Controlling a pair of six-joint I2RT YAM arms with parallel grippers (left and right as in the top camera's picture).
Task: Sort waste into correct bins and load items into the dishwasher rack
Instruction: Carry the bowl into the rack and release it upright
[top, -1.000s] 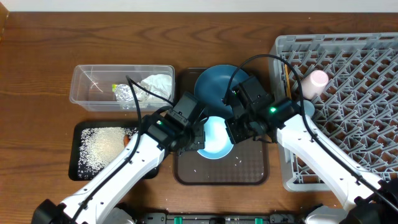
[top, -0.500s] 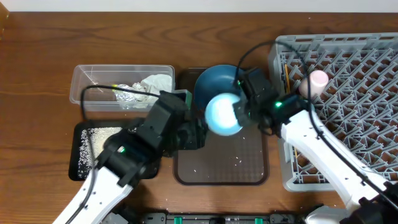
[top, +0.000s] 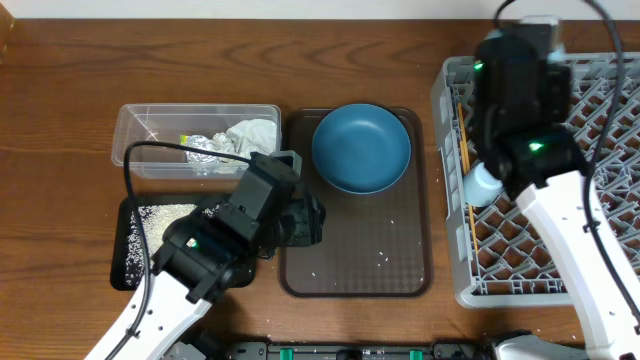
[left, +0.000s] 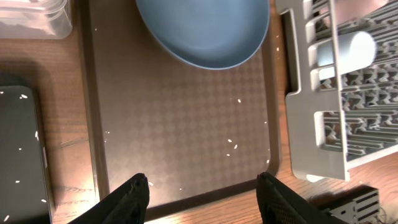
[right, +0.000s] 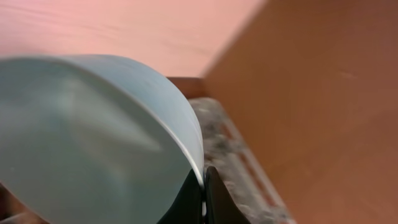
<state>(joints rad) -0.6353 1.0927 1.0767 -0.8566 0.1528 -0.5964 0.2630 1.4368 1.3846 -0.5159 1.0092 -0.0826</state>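
Observation:
My right gripper (right: 203, 177) is shut on the rim of the white-and-pale-blue bowl (right: 93, 137). In the overhead view the right arm is over the far left of the grey dishwasher rack (top: 600, 260) and hides the bowl and the pink cup. The light-blue cup (top: 483, 183) and the chopsticks (top: 466, 150) lie in the rack. The dark-blue dish (top: 360, 148) sits on the brown tray. My left gripper (left: 202, 180) is open and empty over the tray's left side. The clear tub (top: 135, 140) holds the foil wrapper (top: 205, 152) and tissue (top: 250, 133). The black tray (top: 125, 250) holds rice (top: 160, 225). The carrot is hidden.
The brown serving tray (top: 350, 270) lies between the bins and the rack, with a few loose rice grains (top: 385, 262) on it. The rack's near corner (left: 317, 124) shows at the right of the left wrist view. Wooden tabletop surrounds everything.
My right gripper has lifted the bowl off the brown tray and carried it right and away, over the rack. My left arm has moved up.

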